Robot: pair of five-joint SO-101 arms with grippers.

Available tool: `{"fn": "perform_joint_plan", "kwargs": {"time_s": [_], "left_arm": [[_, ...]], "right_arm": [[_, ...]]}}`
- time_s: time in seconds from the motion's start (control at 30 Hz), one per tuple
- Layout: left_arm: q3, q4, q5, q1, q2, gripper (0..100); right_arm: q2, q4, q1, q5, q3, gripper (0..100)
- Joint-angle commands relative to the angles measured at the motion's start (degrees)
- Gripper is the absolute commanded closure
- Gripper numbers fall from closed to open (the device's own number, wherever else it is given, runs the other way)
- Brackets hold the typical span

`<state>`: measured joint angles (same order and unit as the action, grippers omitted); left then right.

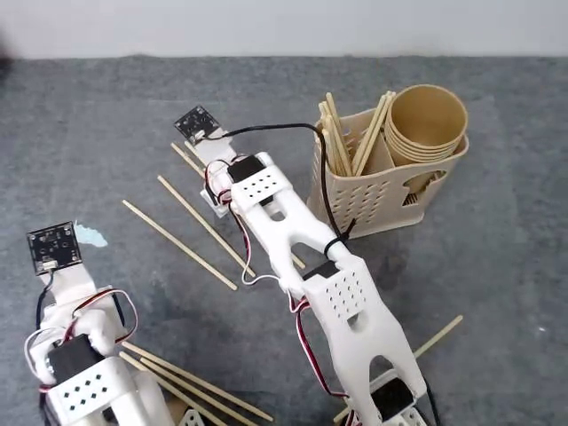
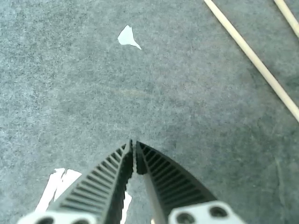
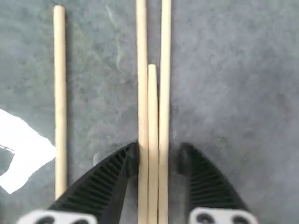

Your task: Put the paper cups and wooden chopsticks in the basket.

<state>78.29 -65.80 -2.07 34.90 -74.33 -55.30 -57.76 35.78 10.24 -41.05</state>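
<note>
Left gripper [image 2: 133, 144]: we see it pinched shut on nothing, over the grey mat [image 2: 187, 93].
Right gripper [image 3: 159, 148]: fingers a bit apart, straddling three loose chopsticks [image 3: 153, 93] lying on the mat.
Basket [image 1: 382, 200]: farther back, with stacked paper cups [image 1: 428, 124] and upright chopsticks [image 1: 342, 142] inside.

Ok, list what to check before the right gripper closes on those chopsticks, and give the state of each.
1. Right gripper open: ok.
2. Chopsticks between its fingers: ok, three lie side by side there.
3. A single chopstick lined up: not ok, all three would likely be caught together.
4. Left gripper out of the way: ok, shut on nothing over bare carpet.
5. Basket upright: ok, paper cups already stand in it.
6. Room in the basket for more chopsticks: cannot tell.
</note>
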Motion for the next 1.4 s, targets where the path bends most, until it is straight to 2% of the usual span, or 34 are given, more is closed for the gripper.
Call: {"fn": "perform_joint_plan", "kwargs": {"time_s": [0.0,0.33,0.6,0.83,0.97,1.37], "left_arm": [[-0.5,1.1,0.3,-0.2,-0.7,99],[-0.1,1.1,0.3,-0.2,-0.7,99],[0.0,1.1,0.3,-0.2,-0.7,99],[0.0,1.1,0.3,-0.2,-0.7,99],[0.0,1.1,0.3,-0.2,-0.7,99],[0.0,1.1,0.3,-0.2,-0.7,99]], "right_arm": [[-0.4,-0.7,0.8,2.5,-1.4,97.8],[-0.3,-9.4,0.8,2.6,-5.7,99.1],[-0.4,-27.3,0.9,2.3,-24.5,99.1],[-0.9,-44.9,3.1,0.6,-47.5,99.1],[-0.4,-45.3,3.2,0.7,-55.2,99.1],[13.0,-45.4,3.1,0.4,-54.9,99.1]]}}
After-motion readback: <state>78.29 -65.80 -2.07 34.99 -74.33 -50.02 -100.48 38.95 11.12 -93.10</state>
